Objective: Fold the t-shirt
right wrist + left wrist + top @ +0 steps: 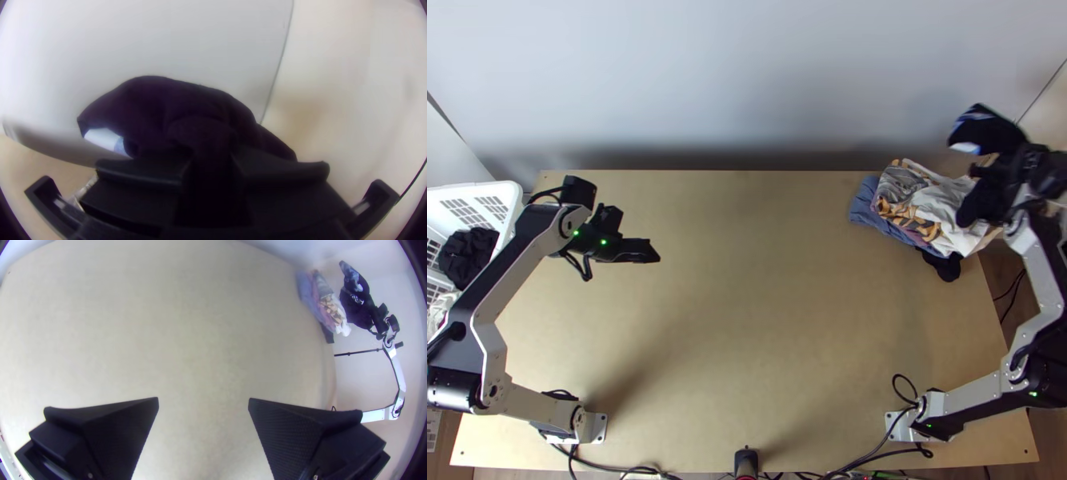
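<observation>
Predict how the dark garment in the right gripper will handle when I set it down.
Probably floppy: the dark garment is bunched and creased at the right gripper. With loose parts extending beyond the fingers, it may crumple rather than land flat. Being soft cloth, it seems unlikely to roll.

We see a dark, nearly black t-shirt (pixel 990 130) with a patch of white and light blue, held up off the table by the right gripper (pixel 1011 166) at the table's far right corner. It is bunched between the fingers, not neatly folded: one part rises in a rounded hump, another droops over the right side of a pile of clothes (pixel 933 200).
</observation>
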